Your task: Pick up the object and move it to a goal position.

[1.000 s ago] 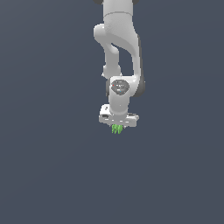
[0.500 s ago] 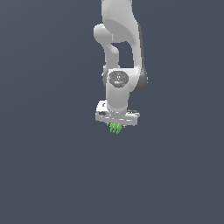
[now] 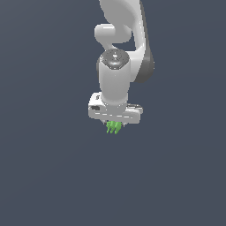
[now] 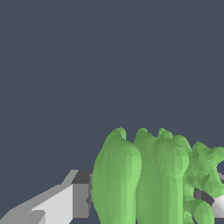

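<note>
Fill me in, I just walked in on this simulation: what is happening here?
A single white robot arm points its gripper straight down and holds a tiny bright green object of parallel pointed, ridged lobes. In the wrist view the green lobes sit against a grey finger. Around it there is only plain dark grey background.

object: bright green, lighter yellow-green highlights on ridged lobes, darker green in creases; no pattern. gripper: white body w/ light grey shading underneath, small dark mark on side facing the exterior view's left. fingers: white/grey faces, dark grey pad nr the tip. arm: glossy white, dark grey joint bands, grey cap. backgrd: flat dark slate blue-grey, uniform.
</note>
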You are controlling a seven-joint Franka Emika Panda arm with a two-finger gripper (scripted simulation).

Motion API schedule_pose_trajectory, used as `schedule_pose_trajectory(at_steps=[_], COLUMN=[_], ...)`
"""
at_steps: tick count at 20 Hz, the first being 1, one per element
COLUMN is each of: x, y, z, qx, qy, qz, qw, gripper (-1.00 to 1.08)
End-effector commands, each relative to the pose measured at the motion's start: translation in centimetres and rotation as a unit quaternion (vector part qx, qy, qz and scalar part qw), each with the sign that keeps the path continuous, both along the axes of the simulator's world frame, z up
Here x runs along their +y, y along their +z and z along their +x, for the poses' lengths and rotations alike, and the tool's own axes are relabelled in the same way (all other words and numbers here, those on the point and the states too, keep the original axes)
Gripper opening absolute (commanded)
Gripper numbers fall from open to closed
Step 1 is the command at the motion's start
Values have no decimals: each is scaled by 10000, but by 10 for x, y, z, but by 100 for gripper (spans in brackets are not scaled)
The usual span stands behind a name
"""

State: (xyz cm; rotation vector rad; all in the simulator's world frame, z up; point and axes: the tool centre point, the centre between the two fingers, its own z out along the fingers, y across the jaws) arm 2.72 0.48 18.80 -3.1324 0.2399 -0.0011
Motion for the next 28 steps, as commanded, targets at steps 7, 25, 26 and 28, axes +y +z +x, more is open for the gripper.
schedule_pose_trajectory(at_steps=[7, 25, 26, 28], x=[-13, -24, -24, -24], y=[69, 132, 133, 133], z=[34, 69, 70, 70], qx=[4, 4, 4, 4], qy=[1, 1, 1, 1], qz=[0, 0, 0, 0], qw=[10000, 10000, 10000, 10000], gripper=[-100, -100, -100, -100])
